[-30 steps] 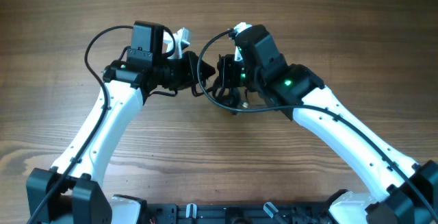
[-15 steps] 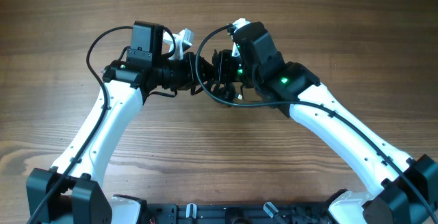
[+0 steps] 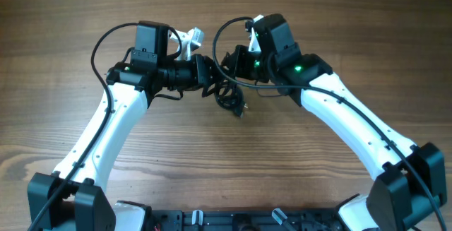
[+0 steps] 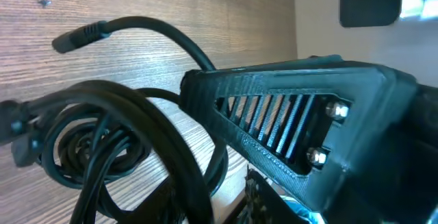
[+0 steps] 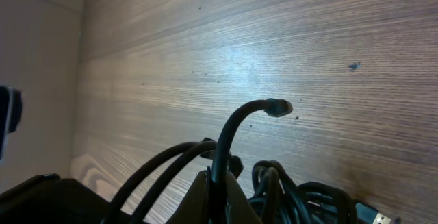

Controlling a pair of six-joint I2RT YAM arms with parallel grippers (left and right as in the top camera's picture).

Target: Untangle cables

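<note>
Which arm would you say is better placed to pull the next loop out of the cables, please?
Probably left: the left tool sits beside the looped cables, while the right tool is shut on one of them.

Black cables (image 3: 227, 98), slightly glossy. Brown table (image 3: 339, 19), streaked with fine wood grain. White left arm (image 3: 113, 128) and white right arm (image 3: 346, 128), both with black joints. Green light (image 3: 297, 67) on the right.

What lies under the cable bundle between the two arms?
Only the wooden table shows under the cables; the spot directly beneath is covered by them.
</note>
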